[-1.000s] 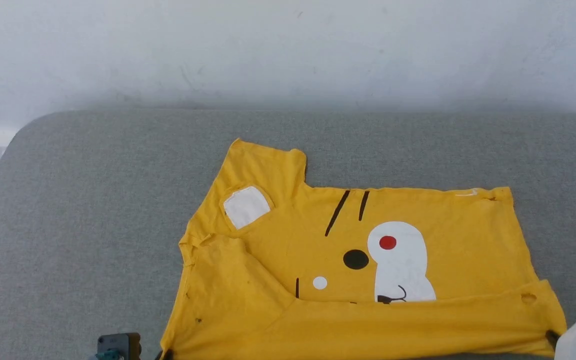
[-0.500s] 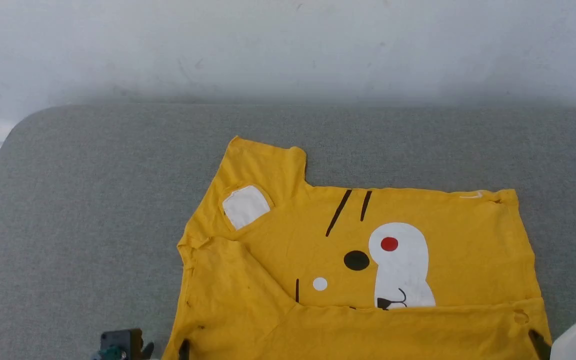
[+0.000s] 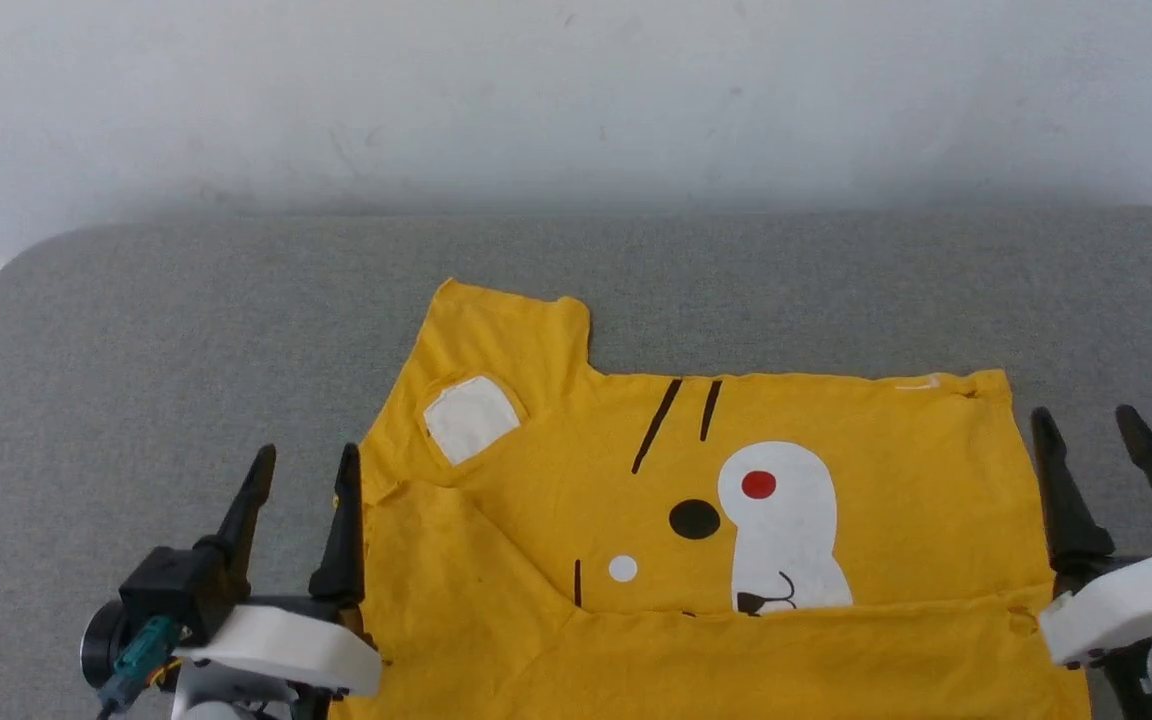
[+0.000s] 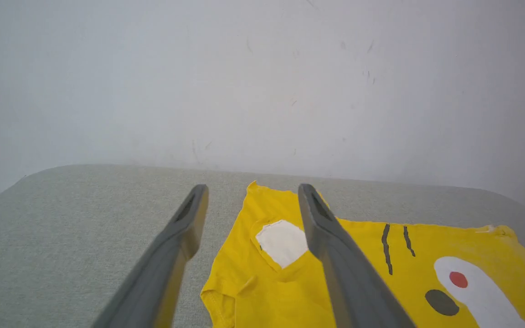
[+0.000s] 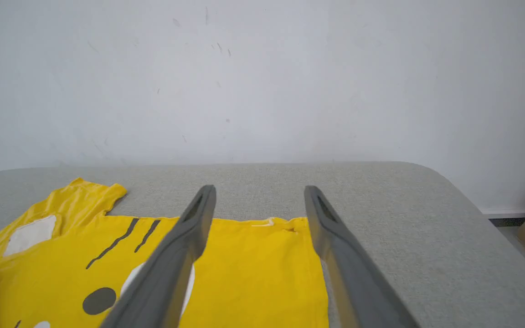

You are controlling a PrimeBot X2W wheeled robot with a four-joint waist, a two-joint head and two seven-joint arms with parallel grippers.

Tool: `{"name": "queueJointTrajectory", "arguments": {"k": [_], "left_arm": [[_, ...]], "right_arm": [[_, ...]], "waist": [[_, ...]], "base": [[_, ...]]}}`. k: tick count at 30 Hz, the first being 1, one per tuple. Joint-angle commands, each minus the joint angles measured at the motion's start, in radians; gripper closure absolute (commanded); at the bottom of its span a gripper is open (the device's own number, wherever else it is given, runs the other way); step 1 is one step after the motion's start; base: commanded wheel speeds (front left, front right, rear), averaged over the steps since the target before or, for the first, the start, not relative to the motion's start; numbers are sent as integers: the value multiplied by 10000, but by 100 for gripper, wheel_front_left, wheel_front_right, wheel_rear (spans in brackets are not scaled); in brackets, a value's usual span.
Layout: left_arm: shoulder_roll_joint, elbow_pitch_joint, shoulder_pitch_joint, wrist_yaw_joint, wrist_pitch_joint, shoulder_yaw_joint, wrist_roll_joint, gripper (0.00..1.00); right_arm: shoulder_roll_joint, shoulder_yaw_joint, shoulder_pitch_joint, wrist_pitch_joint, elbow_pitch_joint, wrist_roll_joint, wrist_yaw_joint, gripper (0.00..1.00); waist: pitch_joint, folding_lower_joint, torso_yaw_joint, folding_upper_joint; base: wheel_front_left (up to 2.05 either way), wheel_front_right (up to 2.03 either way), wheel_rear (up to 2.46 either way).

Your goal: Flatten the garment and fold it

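Mustard-yellow cotton, the T-shirt (image 3: 916, 480) lies flat on the grey padded surface (image 3: 186, 330), its long axis running left to right between both arms. Nearest the robot, a folded-over strip (image 3: 736, 660) covers the print's lower part. The left gripper (image 3: 306, 455), fingers spread and empty, stands at the left edge. The right gripper (image 3: 1083, 415), likewise spread, stands just beside the right edge. I judge neither nearer. Farthest back, a sleeve (image 3: 506, 320) points toward the wall.
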Motion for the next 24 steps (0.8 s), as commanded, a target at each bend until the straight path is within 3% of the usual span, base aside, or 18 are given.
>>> {"name": "queueJointTrajectory", "arguments": {"k": [1, 7, 13, 20, 24], "left_arm": [[-71, -65, -284, -128, -84, 135, 154, 0], [153, 164, -1539, -655, 260, 101, 486, 0], [958, 761, -4001, -1277, 2871, -106, 396, 0], [1879, 2153, -6808, -2778, 6959, -711, -354, 0], [2166, 2785, -7728, -3054, 8144, -769, -575, 0]], "right_arm": [[134, 139, -112, -327, -67, -56, -19, 0], [435, 637, -321, -1136, -217, -202, -19, 0], [510, 1139, -713, -1046, -444, -416, -19, 0], [621, 1566, -1148, -1702, -464, -357, -19, 0], [663, 1714, -1227, -1956, -157, -331, -19, 0]], "waist": [[272, 0, -179, 0], [1147, 0, -633, 0], [2228, 0, -1376, 0], [3327, 0, -2374, 0], [3624, 0, -2793, 0]], "base": [[0, 0, 0], [0, 0, 0], [0, 0, 0], [0, 0, 0], [0, 0, 0]]}}
